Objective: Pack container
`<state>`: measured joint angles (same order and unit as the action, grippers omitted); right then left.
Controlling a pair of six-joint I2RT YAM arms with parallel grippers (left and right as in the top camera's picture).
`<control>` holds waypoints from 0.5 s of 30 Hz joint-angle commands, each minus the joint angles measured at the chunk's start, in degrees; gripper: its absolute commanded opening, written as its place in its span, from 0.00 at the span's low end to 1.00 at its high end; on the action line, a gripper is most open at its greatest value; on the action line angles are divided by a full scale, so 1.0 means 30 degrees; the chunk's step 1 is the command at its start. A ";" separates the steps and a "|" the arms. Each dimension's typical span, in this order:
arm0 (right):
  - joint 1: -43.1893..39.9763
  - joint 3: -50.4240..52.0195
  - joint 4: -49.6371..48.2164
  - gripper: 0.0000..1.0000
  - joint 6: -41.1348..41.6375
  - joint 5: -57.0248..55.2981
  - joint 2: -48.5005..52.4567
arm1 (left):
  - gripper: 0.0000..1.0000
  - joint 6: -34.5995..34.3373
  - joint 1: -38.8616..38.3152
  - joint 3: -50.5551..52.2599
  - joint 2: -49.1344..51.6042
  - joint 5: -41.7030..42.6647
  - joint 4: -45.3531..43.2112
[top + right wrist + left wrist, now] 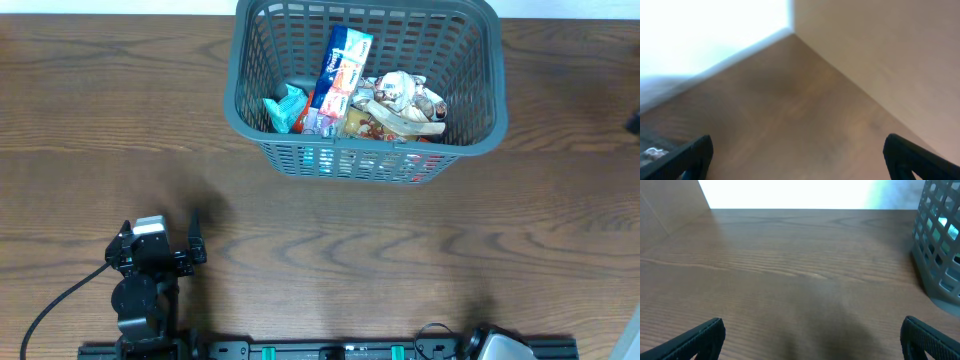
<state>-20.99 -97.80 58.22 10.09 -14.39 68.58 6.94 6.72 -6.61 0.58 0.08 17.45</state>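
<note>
The container [240, 105], a large dark grey-blue slotted basket, stands at the back middle of the wooden table. Several snack packets lie inside it, among them a tall pale blue and orange packet [340, 70], a teal packet [285, 108] and a crumpled white and brown packet [400, 105]. My left gripper [160, 243] sits at the front left, far from the basket, open and empty; in the left wrist view [812, 335] its fingers are wide apart over bare wood, with the container's wall [937, 245] at the right edge. My right gripper [797, 157] is open and empty over bare wood.
The right arm's base [500, 347] shows only at the bottom edge of the overhead view. A black cable [60, 300] runs from the left arm to the front left. A pale wall [880, 55] rises beside the table in the right wrist view.
</note>
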 commanded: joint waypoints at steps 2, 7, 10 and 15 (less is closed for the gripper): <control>0.2521 0.3767 -0.3934 0.99 0.0211 0.3475 -0.3432 | 0.99 0.0175 0.0109 0.0291 -0.0117 0.0408 0.0503; 0.4787 0.8692 -0.8102 0.99 0.0211 0.5566 -0.6703 | 0.99 0.0175 0.0109 0.0291 -0.0117 0.0408 0.0503; 0.4962 1.1366 -0.9165 0.99 0.0204 0.6390 -0.8320 | 0.99 0.0175 0.0109 0.0291 -0.0124 0.0408 0.0503; 0.5027 1.6109 -1.1358 0.99 0.0189 0.6448 -1.1278 | 0.99 0.0175 0.0109 0.0291 -0.0117 0.0408 0.0503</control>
<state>-6.52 -55.11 25.74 10.11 3.09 38.44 6.96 6.72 -6.66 0.58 0.10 17.56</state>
